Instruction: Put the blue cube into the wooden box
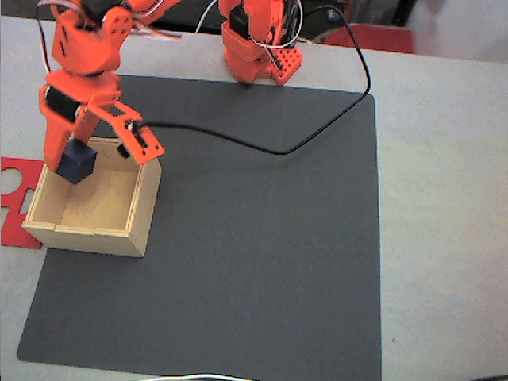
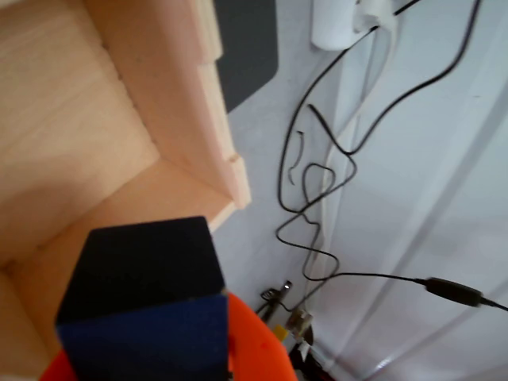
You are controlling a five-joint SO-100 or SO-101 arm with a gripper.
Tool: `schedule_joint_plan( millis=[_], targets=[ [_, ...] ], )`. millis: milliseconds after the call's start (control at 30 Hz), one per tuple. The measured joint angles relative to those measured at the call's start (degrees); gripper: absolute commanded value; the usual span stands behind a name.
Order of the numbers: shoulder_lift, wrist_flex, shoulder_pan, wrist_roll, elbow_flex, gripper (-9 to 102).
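In the fixed view the wooden box (image 1: 139,218) stands on the left edge of the dark mat. My gripper (image 1: 103,156) hangs over its back-left part with its jaws closed on the blue cube. The blue cube (image 1: 77,163) is held between both fingers, over the box's back-left corner. In the wrist view the blue cube (image 2: 147,294) fills the lower left, held against one orange finger (image 2: 258,345), with the pale walls of the wooden box (image 2: 182,103) behind it. The cube does not rest on the box floor.
A flat red piece (image 1: 14,198) lies left of the box. A black cable (image 1: 278,149) loops across the mat (image 1: 262,262) from the gripper toward the arm's base (image 1: 254,48). In the wrist view, loose cables (image 2: 317,198) trail over the white table beyond the box.
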Motion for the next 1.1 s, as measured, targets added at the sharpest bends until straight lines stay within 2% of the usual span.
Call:
schedule_joint_plan(
  millis=[333,500,700,867,967,1100],
  targets=[
    [-6.6,-2.8,-0.2,1.1,0.0,0],
    [-8.1,-2.8,-2.0,1.2,-0.1,15],
    [-9.0,-2.8,-3.8,1.2,-0.1,17],
    [-9.0,-2.8,-3.7,1.2,-0.1,16],
    [-9.0,-2.8,-3.7,1.2,-0.1,0],
    [-8.5,-1.8,-4.7,1.2,-0.1,0]
  ],
)
